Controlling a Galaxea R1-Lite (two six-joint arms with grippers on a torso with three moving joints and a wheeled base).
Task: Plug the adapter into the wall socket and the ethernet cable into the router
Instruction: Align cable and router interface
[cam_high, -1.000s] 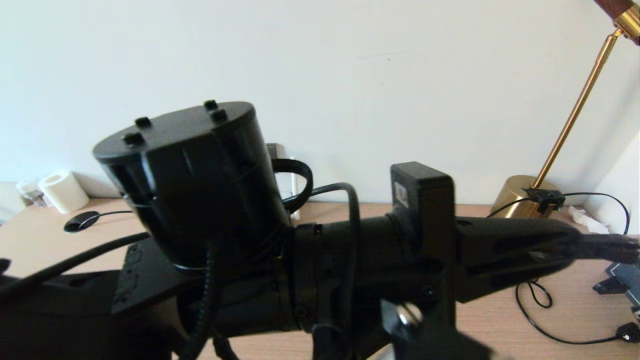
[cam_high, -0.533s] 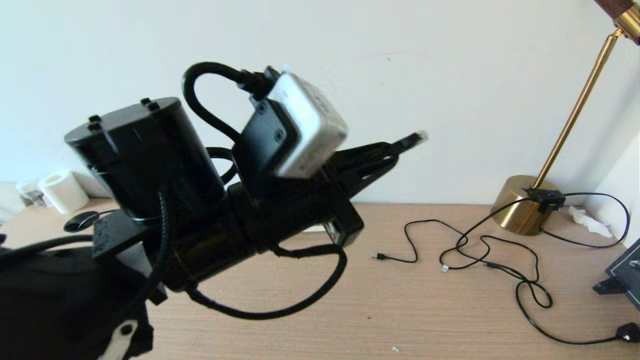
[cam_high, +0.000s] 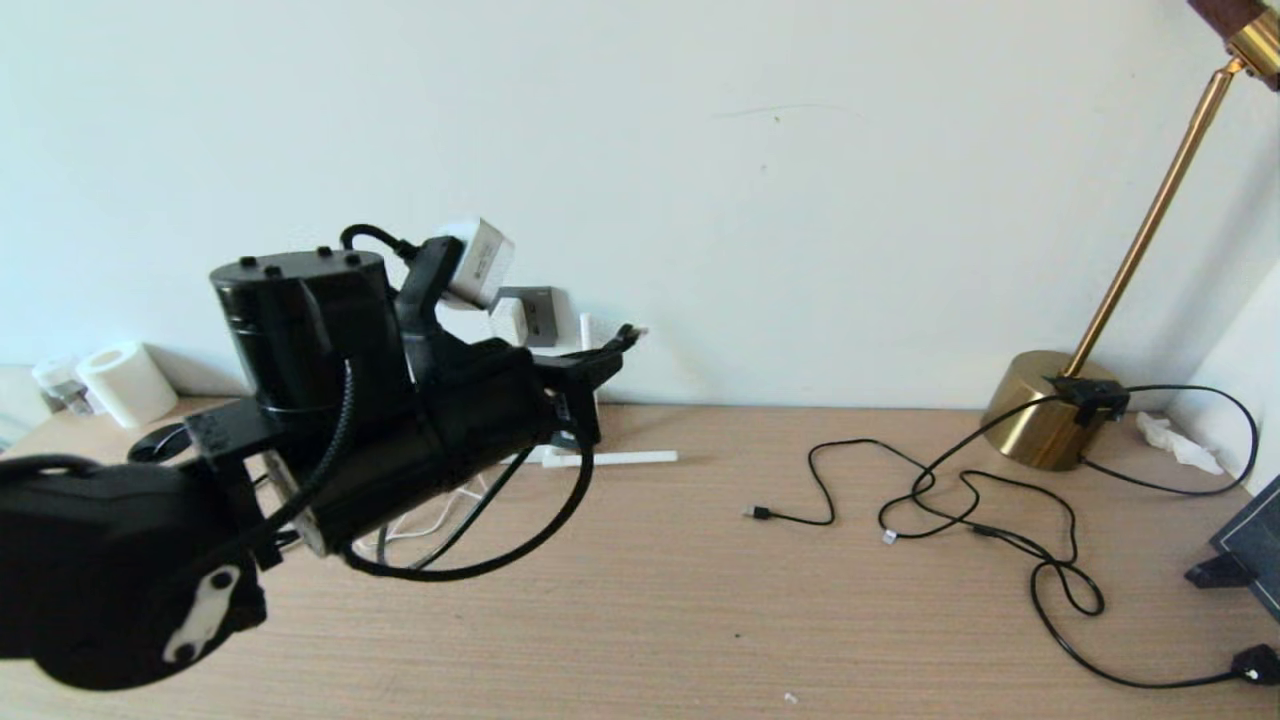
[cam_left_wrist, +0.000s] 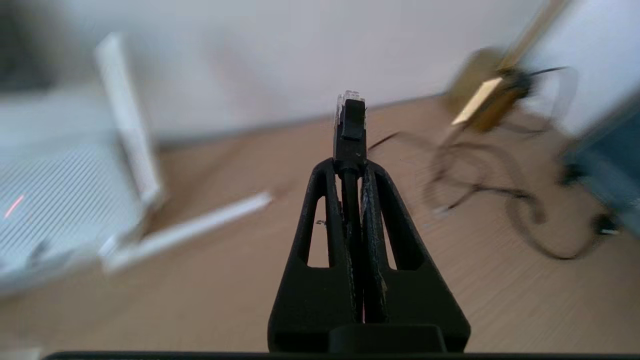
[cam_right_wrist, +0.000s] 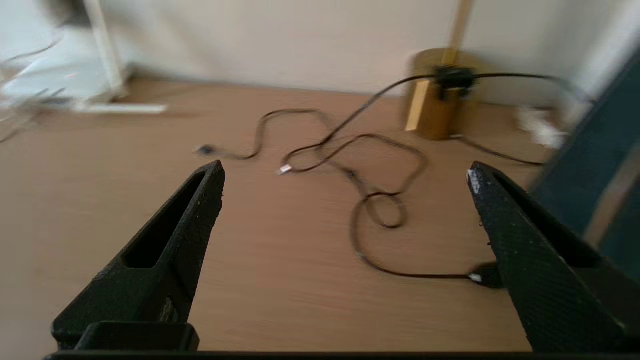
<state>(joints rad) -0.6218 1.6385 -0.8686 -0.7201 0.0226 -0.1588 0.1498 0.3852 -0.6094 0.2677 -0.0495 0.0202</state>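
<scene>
i have the left gripper (cam_left_wrist: 350, 165) clamped tight on the thick black ethernet cable (cam_left_wrist: 349, 122) just behind its clear-tipped plug, so the plug sticks out past the fingertips with room to enter a port. in the head view that gripper (cam_high: 615, 345) hangs above the back of the pale wooden desk (cam_high: 700, 600), pointing toward the wall, with the cable's slack looping under the arm. the flat white router (cam_left_wrist: 55, 200) with its long thin antennas lies just beside it on the desk; i judge the plug needs lining up with the ports, which i cannot make out. the small white adapter (cam_high: 508, 320) appears to sit against the dark grey wall socket (cam_high: 535, 315), though whether it is fully seated i cannot tell. the right gripper (cam_right_wrist: 345, 185) is spread wide and empty, held back from and facing the thin black usb cables (cam_right_wrist: 360, 200) near the brass lamp base (cam_high: 1050, 405), out of the way.
</scene>
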